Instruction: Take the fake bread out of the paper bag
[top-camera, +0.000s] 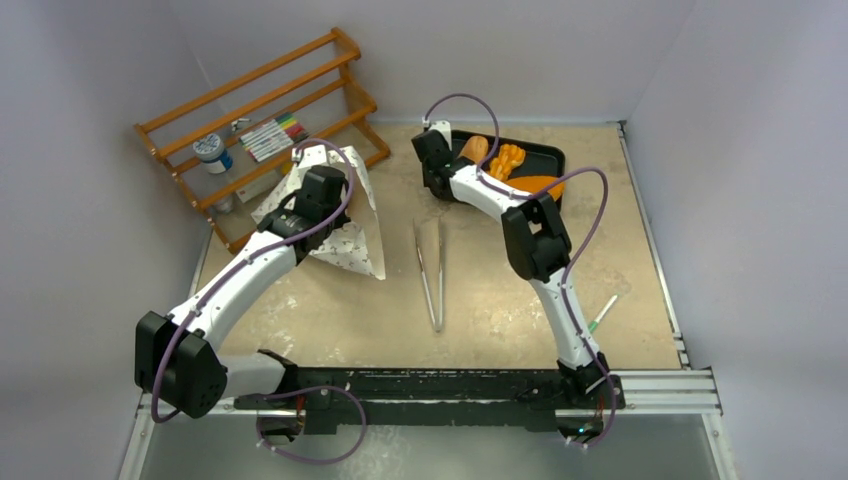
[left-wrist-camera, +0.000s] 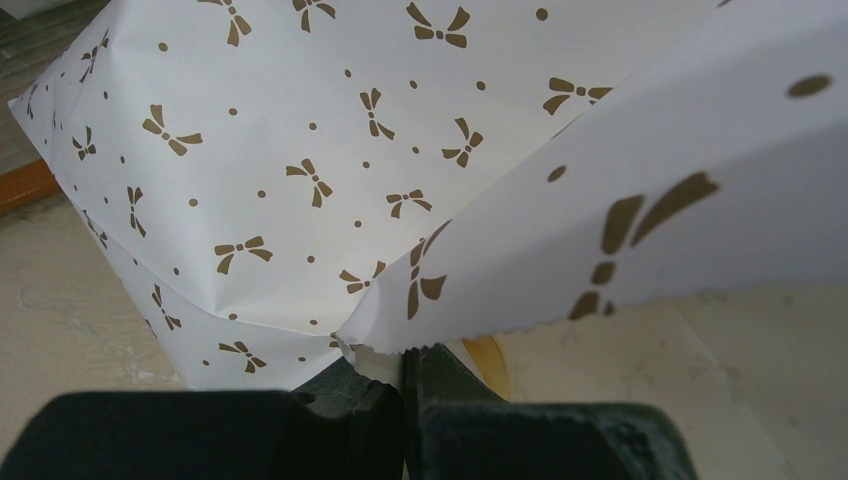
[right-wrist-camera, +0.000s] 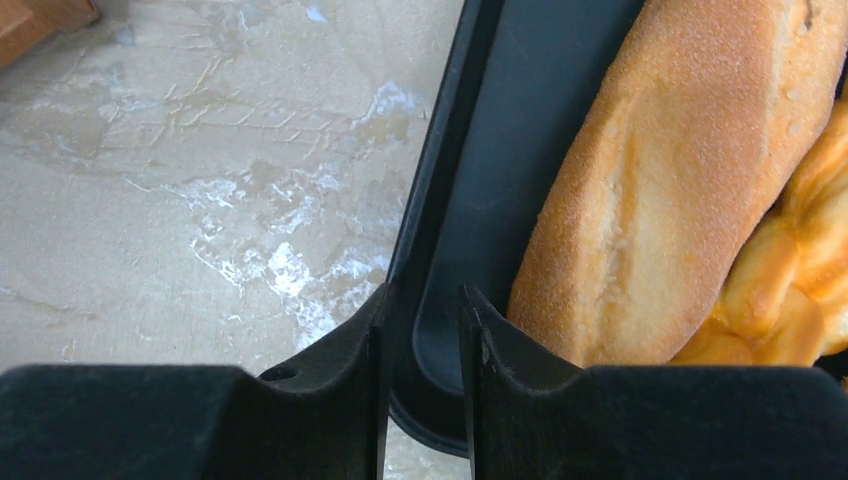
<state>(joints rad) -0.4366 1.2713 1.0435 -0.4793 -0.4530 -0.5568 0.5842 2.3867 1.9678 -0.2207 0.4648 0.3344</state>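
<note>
The paper bag (top-camera: 345, 232), off-white with small brown bow marks, lies at the left of the table. My left gripper (top-camera: 318, 188) is shut on it, pinching its serrated edge (left-wrist-camera: 405, 352) while the bag's printed side (left-wrist-camera: 300, 150) fills that view. A yellow-orange patch (left-wrist-camera: 487, 352) shows in the bag's mouth; I cannot tell what it is. My right gripper (top-camera: 432, 158) hangs over the left rim of the black tray (top-camera: 556, 156), open by a narrow gap (right-wrist-camera: 422, 295) with nothing held. A fake bread baguette (right-wrist-camera: 680, 180) lies in the tray (right-wrist-camera: 520, 150) just right of my fingers, beside a braided loaf (right-wrist-camera: 800, 280).
A wooden rack (top-camera: 262, 118) with markers (top-camera: 272, 136) and a jar (top-camera: 212, 153) stands behind the bag. Metal tongs (top-camera: 432, 270) lie mid-table. A green and white pen (top-camera: 603, 313) lies near the right arm's base. Walls close in the left, back and right.
</note>
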